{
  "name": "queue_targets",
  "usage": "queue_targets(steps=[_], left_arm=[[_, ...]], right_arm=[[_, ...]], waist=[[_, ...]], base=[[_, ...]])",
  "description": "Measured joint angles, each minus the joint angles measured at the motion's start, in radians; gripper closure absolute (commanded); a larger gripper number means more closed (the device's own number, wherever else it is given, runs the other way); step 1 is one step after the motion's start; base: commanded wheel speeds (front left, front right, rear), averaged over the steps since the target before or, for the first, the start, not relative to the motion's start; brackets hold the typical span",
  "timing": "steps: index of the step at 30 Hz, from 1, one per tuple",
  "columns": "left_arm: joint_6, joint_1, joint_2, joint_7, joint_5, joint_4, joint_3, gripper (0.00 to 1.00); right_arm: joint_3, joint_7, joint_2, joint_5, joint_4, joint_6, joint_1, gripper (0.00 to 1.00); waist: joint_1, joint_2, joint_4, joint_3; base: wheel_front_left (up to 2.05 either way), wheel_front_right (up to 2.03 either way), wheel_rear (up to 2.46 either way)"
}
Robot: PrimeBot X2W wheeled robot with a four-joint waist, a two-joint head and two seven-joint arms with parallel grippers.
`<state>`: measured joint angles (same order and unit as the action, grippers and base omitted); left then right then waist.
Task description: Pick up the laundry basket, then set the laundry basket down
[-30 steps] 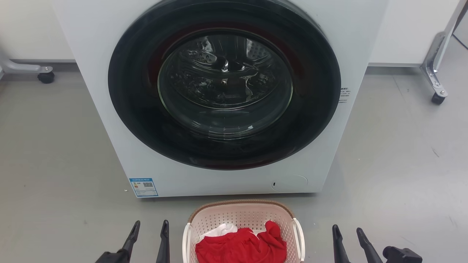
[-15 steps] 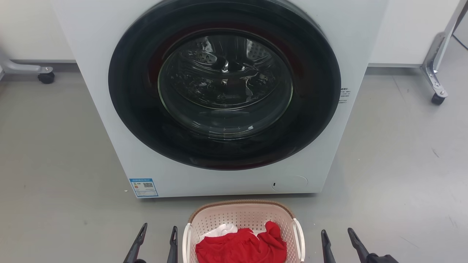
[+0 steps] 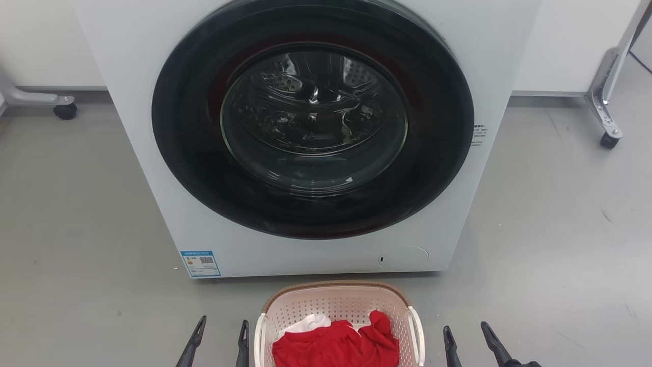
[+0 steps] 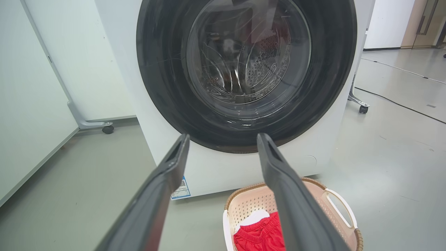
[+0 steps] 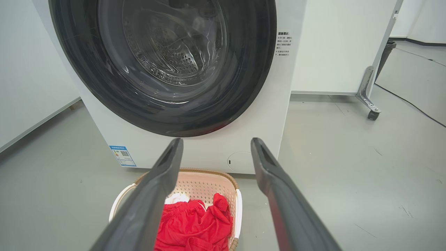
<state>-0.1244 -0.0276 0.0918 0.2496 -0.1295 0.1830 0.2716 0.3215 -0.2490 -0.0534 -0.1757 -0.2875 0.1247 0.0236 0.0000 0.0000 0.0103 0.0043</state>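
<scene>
The laundry basket (image 3: 336, 303), pale pink with perforated walls, a brown braided rim and white side handles, stands on the grey floor at the bottom middle of the head view, holding red and white clothes. My left gripper (image 3: 222, 326) is open just left of the basket's left handle, empty. To the right of the right handle, a little apart from it, my right gripper (image 3: 464, 331) is open and empty too. In the left wrist view the basket (image 4: 251, 202) lies below my open left gripper (image 4: 223, 139). In the right wrist view the basket (image 5: 205, 183) sits under the open right gripper (image 5: 216, 143).
A white washing machine (image 3: 153, 153) with a dark round door (image 3: 313, 122) stands close behind the basket. White panels on castor feet (image 3: 608, 137) (image 3: 65, 111) flank it at the back. Grey floor spreads to both sides.
Both grippers have moved inward toward the basket's handles and lower in the head view. The basket has not moved; the camera tilted up very slightly.
</scene>
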Motion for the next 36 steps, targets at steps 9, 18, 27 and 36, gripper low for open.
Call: queue_targets(steps=[9, 18, 27, 36], left_arm=[[0.000, -0.003, -0.005, 0.000, 0.000, 0.001, -0.004, 0.00], [0.000, -0.003, -0.007, 0.000, 0.000, 0.001, -0.008, 0.00], [0.000, -0.012, -0.008, 0.000, 0.000, -0.012, -0.016, 0.00], [0.001, 0.054, -0.008, 0.000, 0.001, -0.003, -0.016, 0.00]], right_arm=[[-0.001, 0.000, 0.001, 0.000, 0.005, 0.000, -0.013, 0.00], [-0.001, 0.000, 0.001, 0.000, 0.012, 0.000, -0.013, 0.00], [-0.002, 0.000, 0.002, 0.000, 0.031, 0.000, -0.011, 0.00], [-0.018, 0.000, 0.002, 0.000, 0.025, -0.002, 0.061, 0.00]], waist=[[0.0000, 0.0000, 0.000, -0.001], [0.0000, 0.0000, 0.000, 0.007], [0.0000, 0.0000, -0.003, 0.050], [0.0000, 0.0001, -0.006, 0.136]], base=[[0.00, 0.00, 0.00], [0.00, 0.00, 0.00], [0.00, 0.00, 0.00], [0.00, 0.00, 0.00]])
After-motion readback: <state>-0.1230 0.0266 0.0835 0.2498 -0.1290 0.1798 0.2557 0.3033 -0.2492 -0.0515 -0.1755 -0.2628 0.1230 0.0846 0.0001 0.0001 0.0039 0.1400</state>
